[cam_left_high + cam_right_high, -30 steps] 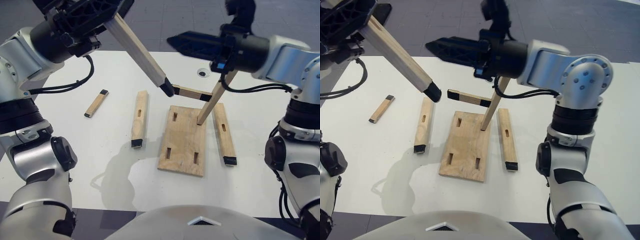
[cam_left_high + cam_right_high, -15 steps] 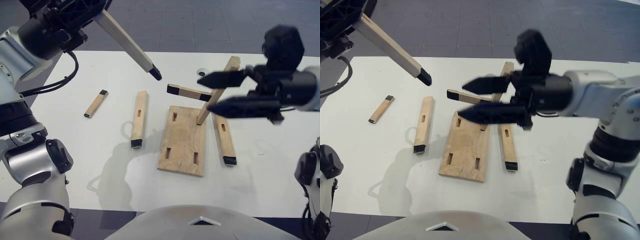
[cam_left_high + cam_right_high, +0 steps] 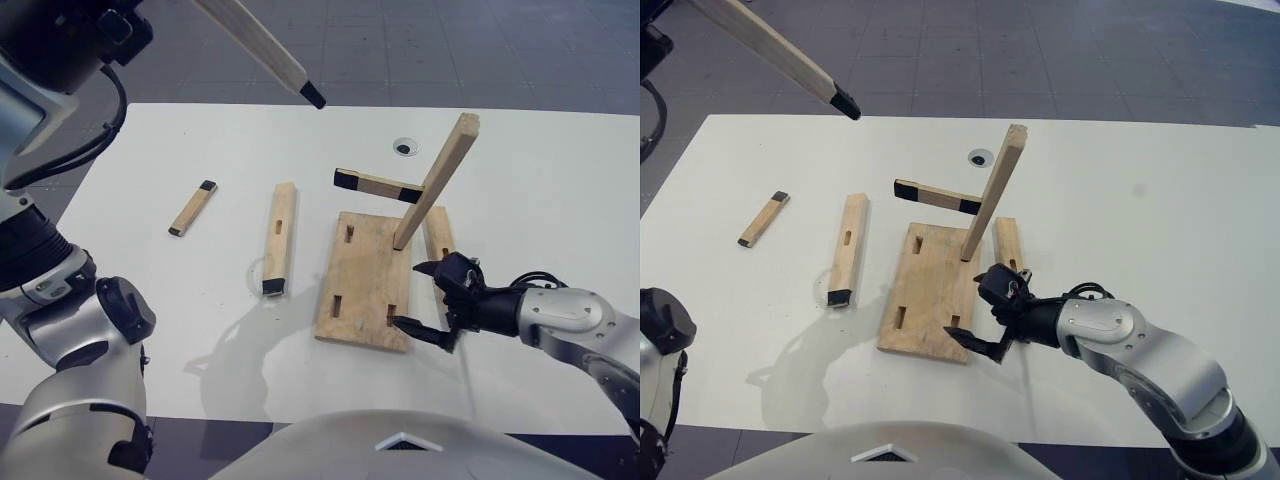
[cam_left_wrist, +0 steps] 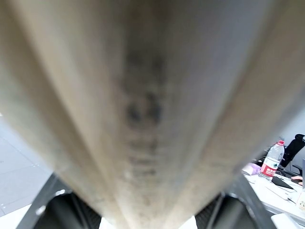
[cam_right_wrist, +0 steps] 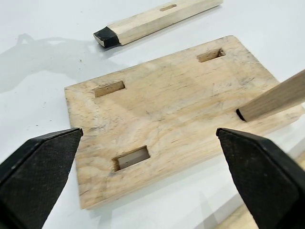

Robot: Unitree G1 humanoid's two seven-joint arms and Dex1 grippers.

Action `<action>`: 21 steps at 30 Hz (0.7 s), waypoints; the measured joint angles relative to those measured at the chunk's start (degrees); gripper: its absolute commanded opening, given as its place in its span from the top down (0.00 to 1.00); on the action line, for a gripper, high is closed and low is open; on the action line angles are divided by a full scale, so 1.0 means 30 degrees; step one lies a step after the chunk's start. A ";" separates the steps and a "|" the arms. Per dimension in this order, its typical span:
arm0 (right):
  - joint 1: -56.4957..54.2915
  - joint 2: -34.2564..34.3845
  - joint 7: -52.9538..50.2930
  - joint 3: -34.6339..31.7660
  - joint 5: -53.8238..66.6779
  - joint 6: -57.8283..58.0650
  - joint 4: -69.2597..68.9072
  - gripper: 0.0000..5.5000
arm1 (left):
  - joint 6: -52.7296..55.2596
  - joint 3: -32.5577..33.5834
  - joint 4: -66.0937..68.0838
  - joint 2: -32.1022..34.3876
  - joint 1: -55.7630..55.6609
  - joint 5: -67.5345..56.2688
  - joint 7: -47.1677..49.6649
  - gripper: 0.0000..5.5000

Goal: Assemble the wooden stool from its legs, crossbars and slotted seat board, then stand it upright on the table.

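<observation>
Right hand [image 3: 413, 295], fingers apart, sits at the seat board's [image 3: 360, 275] right edge; left hand [image 4: 143, 207] grips a leg [image 3: 262, 52] raised beyond it

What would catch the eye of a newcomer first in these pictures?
One leg stands tilted in the far right slot of the seat board, with a crossbar sticking out to its left. The right gripper hangs open at the board's near right corner, and a second leg is held high above the far edge of the table.
</observation>
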 measured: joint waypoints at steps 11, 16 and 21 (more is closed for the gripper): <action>0.1138 -0.1519 0.2033 0.2124 -0.4218 -0.2386 0.1343 0.06 | -0.0465 -0.0260 -0.1192 0.0013 0.0432 -0.0194 0.0108 0.63; 0.1092 -0.1665 0.2477 0.2199 -0.5217 -0.2437 0.1781 0.06 | -0.0636 -0.0320 -0.1340 0.0006 0.0759 -0.0214 0.0536 0.63; -0.0038 -0.0409 0.2193 0.2315 -0.5716 -0.2187 0.2764 0.06 | -0.0807 -0.0333 -0.1357 -0.0086 0.1058 -0.0354 0.0846 0.63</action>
